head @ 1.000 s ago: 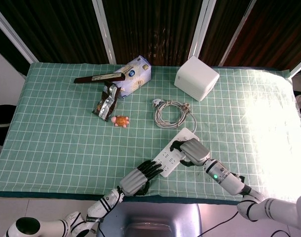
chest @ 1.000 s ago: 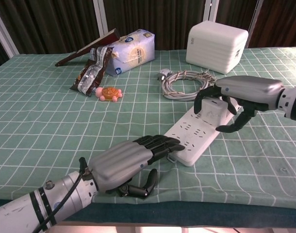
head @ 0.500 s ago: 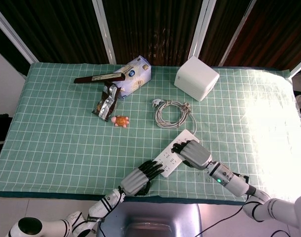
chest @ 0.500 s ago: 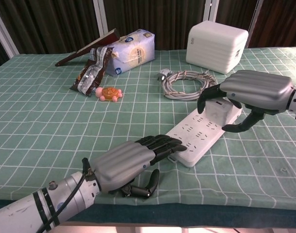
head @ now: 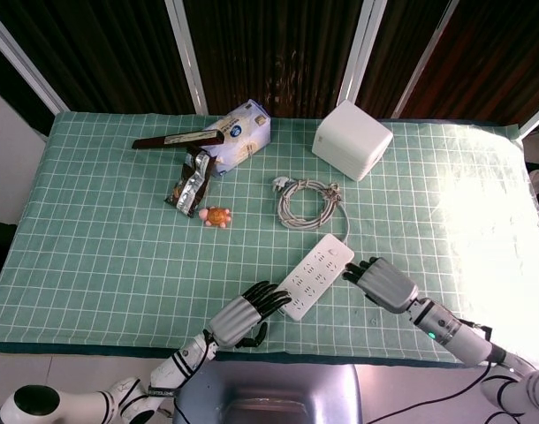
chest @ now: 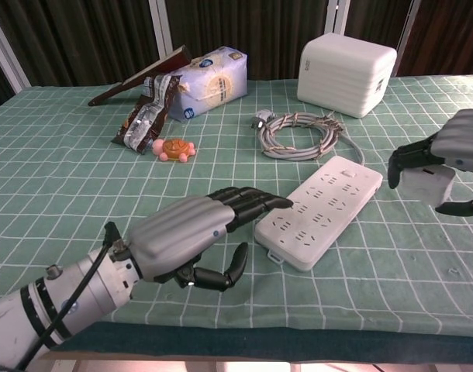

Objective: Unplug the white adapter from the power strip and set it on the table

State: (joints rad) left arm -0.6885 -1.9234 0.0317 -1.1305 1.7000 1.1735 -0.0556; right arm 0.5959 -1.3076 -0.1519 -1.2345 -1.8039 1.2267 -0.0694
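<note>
The white plastic power strip (chest: 319,211) lies flat on the green checked tablecloth (head: 102,238), low and centre in the head view. Its long axis runs diagonally, from the lower left near the left hand up to the right, where its grey cord runs off to the coiled grey cable (head: 309,200). Every socket that shows on its face is bare.

The right hand (chest: 446,159), at the right edge of the chest view, holds the small white block-shaped adapter (chest: 422,184) between fingers above and thumb below. The adapter hangs clear of the cloth, to the right of the strip's far end and well free of it. Its plug side cannot be made out, so which way it faces is unclear. By the look of things the unplugging is done and only the setting down remains; the hand seems held out over bare cloth beside the strip for that reason.

The left hand (chest: 186,236) grips nothing. Its fingers (chest: 248,201) stretch out flat towards the strip's near end, the tips at its corner, most likely to steady the strip against the pull. Whether they touch it is hard to tell.

At the top of the frame stand a white rounded box (head: 352,139), a pale blue packet (head: 240,135), a brown foil wrapper (head: 190,181) and a small orange toy (head: 216,216), all well apart from the work.
</note>
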